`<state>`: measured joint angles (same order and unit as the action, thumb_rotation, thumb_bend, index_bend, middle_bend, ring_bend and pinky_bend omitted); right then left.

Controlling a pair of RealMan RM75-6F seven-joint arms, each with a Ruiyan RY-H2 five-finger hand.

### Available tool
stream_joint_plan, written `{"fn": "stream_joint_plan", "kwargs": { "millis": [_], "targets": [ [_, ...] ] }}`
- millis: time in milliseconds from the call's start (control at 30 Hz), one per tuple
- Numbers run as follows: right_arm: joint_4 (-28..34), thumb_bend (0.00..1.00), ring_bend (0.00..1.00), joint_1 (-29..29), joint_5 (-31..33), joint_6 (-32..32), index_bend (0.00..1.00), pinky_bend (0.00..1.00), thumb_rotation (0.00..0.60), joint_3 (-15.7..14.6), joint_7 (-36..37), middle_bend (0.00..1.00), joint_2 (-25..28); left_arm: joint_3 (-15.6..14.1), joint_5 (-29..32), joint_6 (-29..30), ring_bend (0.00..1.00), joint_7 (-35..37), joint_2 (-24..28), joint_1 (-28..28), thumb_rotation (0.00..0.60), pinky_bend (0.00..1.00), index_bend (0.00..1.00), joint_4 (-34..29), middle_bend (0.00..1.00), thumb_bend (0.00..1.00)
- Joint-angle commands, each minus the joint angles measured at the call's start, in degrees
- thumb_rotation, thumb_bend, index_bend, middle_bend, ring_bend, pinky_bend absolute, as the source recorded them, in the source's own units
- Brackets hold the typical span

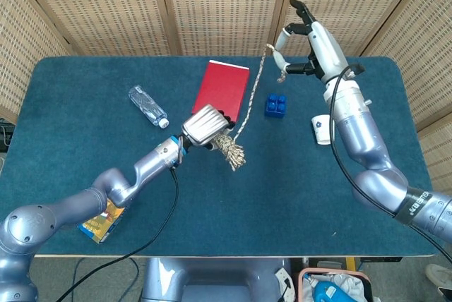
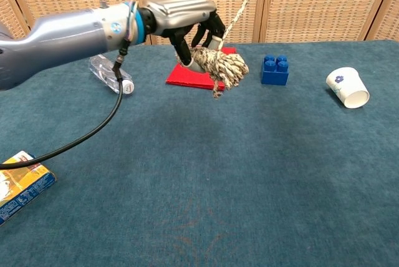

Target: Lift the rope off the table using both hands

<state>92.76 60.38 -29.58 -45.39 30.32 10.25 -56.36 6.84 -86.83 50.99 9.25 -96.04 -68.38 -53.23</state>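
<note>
My left hand (image 1: 205,127) (image 2: 181,20) grips the coiled bundle of the beige-and-brown rope (image 2: 218,67) (image 1: 229,149), held in the air above the blue table (image 2: 249,173). A single strand (image 1: 251,97) runs up and to the right from the bundle. My right hand (image 1: 311,41), raised high at the far right, pinches that strand's end between thumb and finger. In the chest view the strand (image 2: 240,5) leaves the top edge and the right hand is out of frame.
A red book (image 1: 222,87) lies behind the bundle. A blue block (image 1: 276,105) (image 2: 275,70) and a tipped white paper cup (image 2: 346,87) lie to the right. A plastic bottle (image 1: 147,105) and a yellow box (image 2: 19,183) are at the left.
</note>
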Motion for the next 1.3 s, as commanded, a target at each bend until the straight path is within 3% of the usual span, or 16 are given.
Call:
{"fn": "stream_joint_plan", "kwargs": {
  "millis": [33,267,600,933,1100,1300],
  "targets": [
    [-3.46,0.43,0.00,-1.26,0.10,2.25,0.70,0.00,0.600,-1.32,1.63,0.00,-2.08,-3.60,-5.79,5.64,0.56,9.10,2.52,1.59,0.600,0.72,0.82,2.16,0.68,0.49],
    [-8.84,0.43,0.00,-2.97,-2.34,5.60,0.70,0.00,0.600,-2.78,4.09,0.00,-5.66,-4.20,-8.07,11.14,0.56,17.11,3.18,2.81,0.600,0.72,0.82,4.62,0.68,0.49],
    [-13.02,0.43,0.00,-5.49,-6.21,8.53,0.71,0.00,0.600,-4.68,6.54,0.00,-9.58,-1.35,-4.82,9.25,0.56,20.80,4.95,2.35,0.600,0.72,0.82,1.95,0.68,0.49],
    [-13.23,0.43,0.00,-7.90,-10.25,9.24,0.71,0.00,0.600,-5.29,8.92,0.00,-11.75,2.36,-0.10,5.14,0.57,17.68,4.58,1.13,0.600,0.72,0.82,0.74,0.68,0.50],
    [-11.95,0.43,0.00,-10.95,-14.12,8.02,0.72,0.00,0.600,-5.51,12.13,0.00,-13.61,6.88,6.91,-0.04,0.57,11.47,3.14,-0.34,0.600,0.72,0.82,-0.24,0.68,0.50],
    [-9.06,0.43,0.00,-13.77,-19.76,6.78,0.72,0.00,0.600,-6.91,13.03,0.00,-13.63,10.63,12.94,-1.84,0.57,3.07,1.55,-1.25,0.600,0.72,0.82,-1.58,0.69,0.50]
  ]
}}
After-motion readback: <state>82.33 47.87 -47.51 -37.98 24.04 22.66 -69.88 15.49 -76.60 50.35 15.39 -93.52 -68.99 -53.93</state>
